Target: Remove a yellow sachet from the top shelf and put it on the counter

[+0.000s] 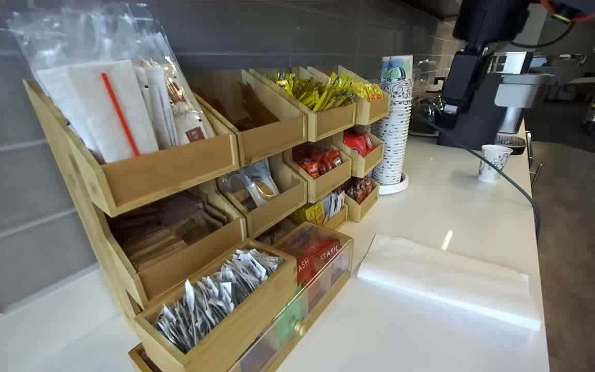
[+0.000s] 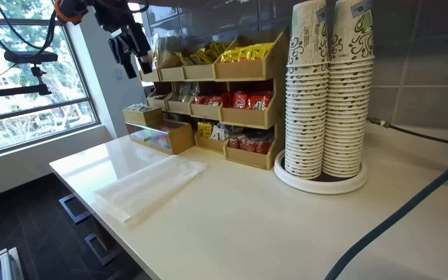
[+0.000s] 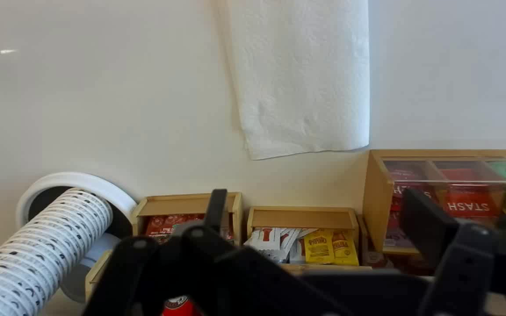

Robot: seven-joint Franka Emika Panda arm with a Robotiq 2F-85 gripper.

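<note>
Lying in the top shelf (image 2: pixel 241 70), yellow sachets (image 2: pixel 247 53); in bins (image 2: pixel 243 117) below it, red packets (image 2: pixel 249 100); tool (image 3: pixel 316 208) with jaws apart

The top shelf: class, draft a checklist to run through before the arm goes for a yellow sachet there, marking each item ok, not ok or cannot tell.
1. Gripper open and holding nothing: ok.
2. Yellow sachets on the top shelf: ok, a heap shows.
3. Gripper at the sachets: not ok, it hangs apart from them.
4. Those sachets in the wrist view: not ok, the yellow packets there sit in a bottom-row bin.
5. One sachet loose enough to pinch alone: cannot tell, they overlap.
6. Counter showing for the put-down: ok, beside the folded white paper.
</note>
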